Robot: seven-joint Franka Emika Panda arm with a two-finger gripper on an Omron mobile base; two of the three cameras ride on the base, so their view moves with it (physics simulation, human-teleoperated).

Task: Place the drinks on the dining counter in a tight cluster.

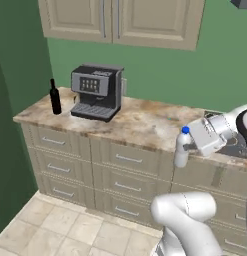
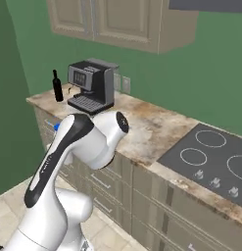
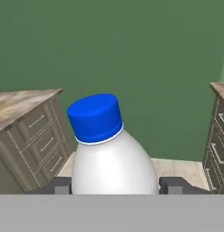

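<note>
My gripper [image 1: 189, 145] is shut on the small clear-white bottle [image 1: 181, 149] with a blue cap, one of the drinks. I hold it upright in the air, just off the front edge of the coffee-machine counter [image 1: 145, 122]. In the hand view the bottle [image 3: 114, 158] fills the middle, with a dark fingertip [image 3: 174, 185] on each side of it. Its blue cap [image 2: 57, 127] peeks out left of my arm in the right base view. A tall slim black wine bottle [image 1: 55, 97] [image 2: 57, 87] stands at the counter's far left end. The dining counter is out of view.
A coffee machine [image 1: 97, 91] [image 2: 92, 84] stands right of the wine bottle. A black cooktop [image 2: 210, 157] lies at the counter's right end. Upper cabinets [image 1: 120, 20] hang above. The hand view shows drawer cabinets [image 3: 31, 140] on both sides and tiled floor between.
</note>
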